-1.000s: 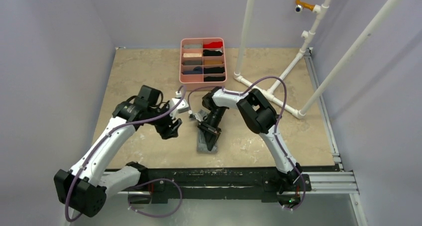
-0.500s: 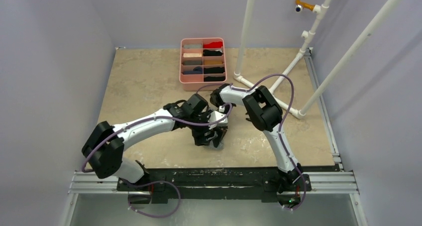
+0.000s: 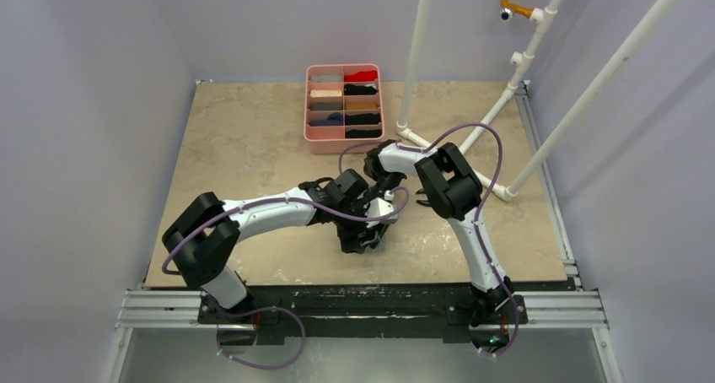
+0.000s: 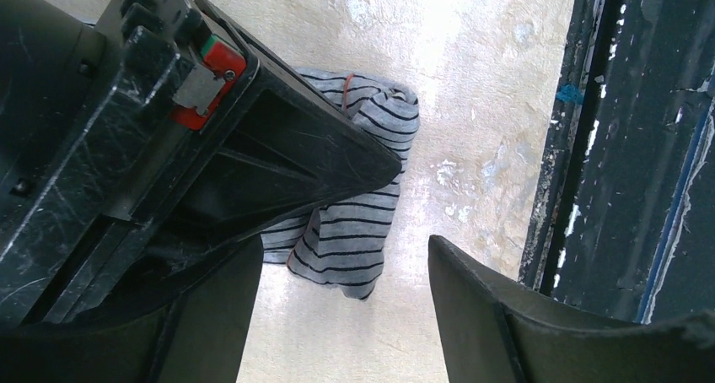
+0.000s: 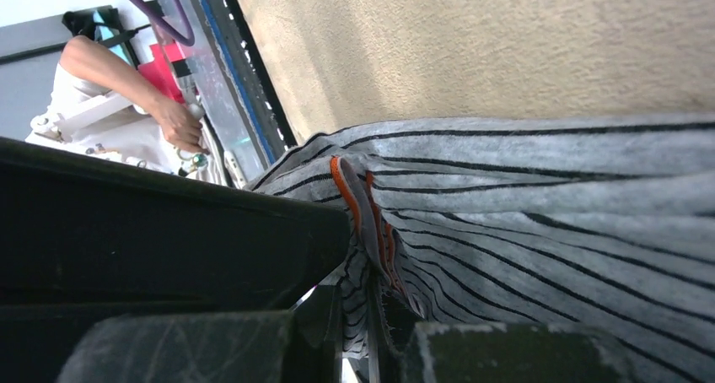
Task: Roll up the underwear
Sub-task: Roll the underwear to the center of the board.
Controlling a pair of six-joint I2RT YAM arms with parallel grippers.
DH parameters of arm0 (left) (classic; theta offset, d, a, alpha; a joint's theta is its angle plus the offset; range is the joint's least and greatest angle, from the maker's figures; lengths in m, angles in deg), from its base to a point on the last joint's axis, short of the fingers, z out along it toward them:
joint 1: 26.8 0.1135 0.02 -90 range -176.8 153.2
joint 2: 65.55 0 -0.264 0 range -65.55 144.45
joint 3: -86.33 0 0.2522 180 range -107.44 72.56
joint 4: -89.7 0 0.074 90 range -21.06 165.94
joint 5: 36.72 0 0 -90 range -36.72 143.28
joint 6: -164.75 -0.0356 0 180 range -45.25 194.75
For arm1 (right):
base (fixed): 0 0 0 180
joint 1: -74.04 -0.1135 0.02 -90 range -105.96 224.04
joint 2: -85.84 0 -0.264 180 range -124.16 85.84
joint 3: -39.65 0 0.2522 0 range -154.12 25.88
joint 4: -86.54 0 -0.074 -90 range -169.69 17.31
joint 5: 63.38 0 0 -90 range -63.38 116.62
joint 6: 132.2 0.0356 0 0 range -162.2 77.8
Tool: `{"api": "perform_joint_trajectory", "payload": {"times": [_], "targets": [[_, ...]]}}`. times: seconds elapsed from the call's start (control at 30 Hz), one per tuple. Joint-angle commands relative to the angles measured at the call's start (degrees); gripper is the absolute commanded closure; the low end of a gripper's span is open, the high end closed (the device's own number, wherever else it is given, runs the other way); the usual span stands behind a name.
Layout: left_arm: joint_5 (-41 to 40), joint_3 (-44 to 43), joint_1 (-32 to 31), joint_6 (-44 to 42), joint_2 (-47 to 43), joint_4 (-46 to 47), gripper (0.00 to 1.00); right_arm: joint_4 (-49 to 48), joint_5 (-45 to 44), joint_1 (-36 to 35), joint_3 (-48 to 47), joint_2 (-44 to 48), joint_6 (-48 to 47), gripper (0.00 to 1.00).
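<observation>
Underwear (image 4: 354, 231) | pinched in right fingers (image 4: 320, 164) | left fingers (image 4: 506, 315) spread, near

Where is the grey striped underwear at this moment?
In the left wrist view, the grey striped underwear lies on the table near the black rail, pinched by the right gripper, with the open left gripper over it.

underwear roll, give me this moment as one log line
striped underwear: bunched on table | right gripper: shut on its orange-edged fold | left gripper: open, over the cloth, not gripping
</observation>
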Motion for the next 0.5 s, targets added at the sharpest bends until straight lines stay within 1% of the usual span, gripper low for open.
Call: {"api": "perform_joint_trajectory", "payload": {"times": [0.0, 0.23, 0.37, 0.47], "targets": [[1.3, 0.6, -0.6, 1.1, 0.5, 6.7, 0.29, -15.0, -18.5, 0.4, 1.5, -3.7, -5.9, 1.0], [1.5, 0.1, -1.7, 1.7, 3.1, 7.6, 0.31, -15.0, -17.8, 0.5, 1.5, -4.1, -5.9, 1.0], [1.3, 0.3, -2.1, 3.0, 4.5, 8.4, 0.34, -15.0, -17.8, 0.7, 1.1, -4.1, -5.8, 1.0], [1.4, 0.3, -2.1, 4.1, 5.7, 9.5, 0.38, -14.7, -17.4, 0.8, 0.8, -4.3, -5.8, 1.0]]}}
